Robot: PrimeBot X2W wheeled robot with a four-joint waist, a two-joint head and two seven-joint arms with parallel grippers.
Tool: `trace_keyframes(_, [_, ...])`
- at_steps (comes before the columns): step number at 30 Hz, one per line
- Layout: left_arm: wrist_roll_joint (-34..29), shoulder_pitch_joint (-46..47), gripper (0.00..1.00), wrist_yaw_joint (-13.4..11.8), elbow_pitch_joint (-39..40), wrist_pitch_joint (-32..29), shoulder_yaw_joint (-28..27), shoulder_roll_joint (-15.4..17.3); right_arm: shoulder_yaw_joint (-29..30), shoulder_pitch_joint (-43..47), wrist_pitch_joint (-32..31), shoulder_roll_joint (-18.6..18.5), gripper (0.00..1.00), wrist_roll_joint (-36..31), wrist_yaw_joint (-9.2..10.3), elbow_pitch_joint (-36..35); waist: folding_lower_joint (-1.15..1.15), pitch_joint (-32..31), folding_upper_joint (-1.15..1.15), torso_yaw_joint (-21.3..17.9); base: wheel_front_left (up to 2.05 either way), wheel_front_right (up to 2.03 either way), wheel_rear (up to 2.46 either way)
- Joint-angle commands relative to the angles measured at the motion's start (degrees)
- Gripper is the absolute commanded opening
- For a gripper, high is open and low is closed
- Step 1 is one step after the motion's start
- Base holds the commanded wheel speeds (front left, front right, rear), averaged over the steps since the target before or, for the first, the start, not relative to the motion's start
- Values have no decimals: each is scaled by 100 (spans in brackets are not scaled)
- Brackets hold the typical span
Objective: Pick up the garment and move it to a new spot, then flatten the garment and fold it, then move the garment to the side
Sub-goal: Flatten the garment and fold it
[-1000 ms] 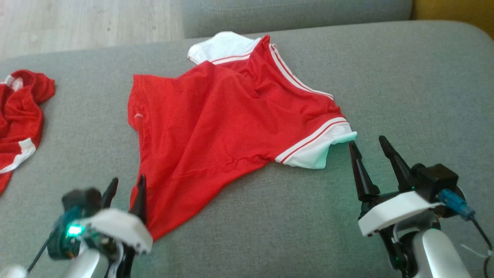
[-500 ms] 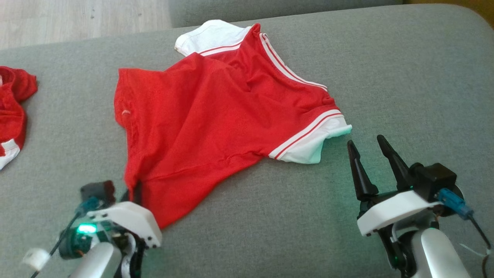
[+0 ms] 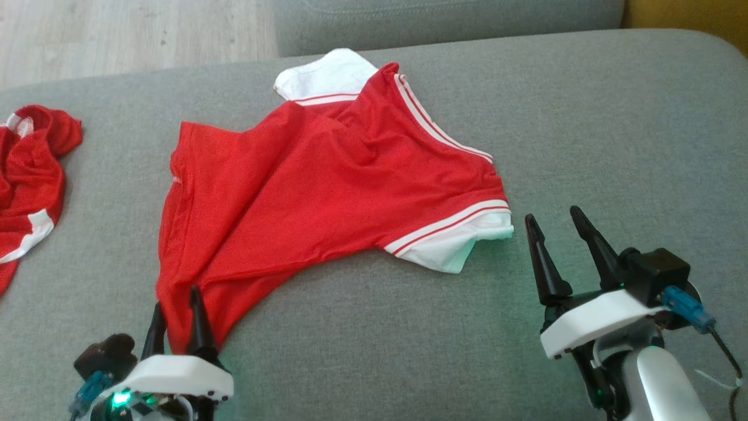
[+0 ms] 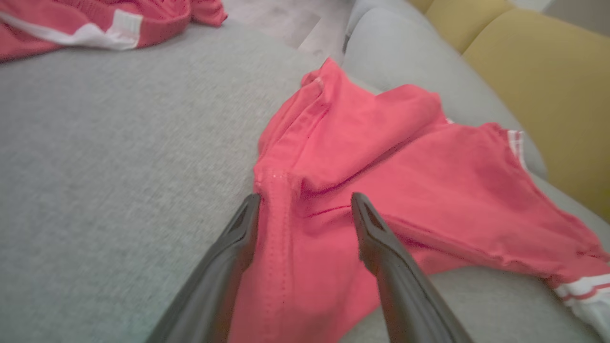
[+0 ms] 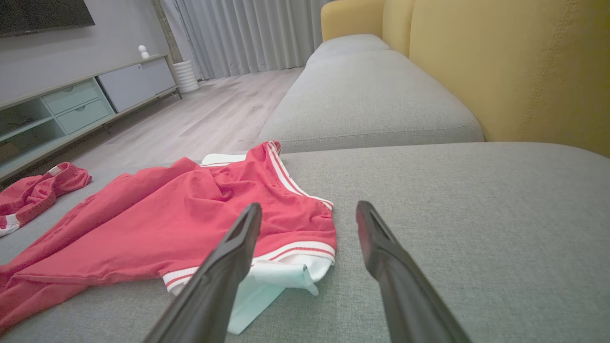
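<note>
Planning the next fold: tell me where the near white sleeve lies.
Head view, right of centre: the sleeve lies on the cushion, just left of the right gripper.

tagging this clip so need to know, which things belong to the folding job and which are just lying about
Job: spread red shirt, left hand, right hand, grey sofa seat.
Lying about: crumpled red garment at far left, yellow backrest, low cabinet.
</note>
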State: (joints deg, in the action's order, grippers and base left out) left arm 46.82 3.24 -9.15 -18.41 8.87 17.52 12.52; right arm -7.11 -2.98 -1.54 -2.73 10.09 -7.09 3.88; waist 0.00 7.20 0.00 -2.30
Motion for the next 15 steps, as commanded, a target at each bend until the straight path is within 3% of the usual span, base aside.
trace_keyframes(1, [-65,250,100,79,185,147,-154,79,-113,-180,6,-15,100,23,-40,-182,0,-43,0,13,0,0,0])
trace_keyframes(7, [-588,240,100,423,447,552,-136,255,34,-71,-25,-15,100,-14,-40,-205,0,-243,0,59,0,0,0])
trace_keyframes(15, [-1806,261,100,278,997,610,-342,500,199,140,-162,-15,100,-78,-40,-253,0,-547,0,60,0,0,0])
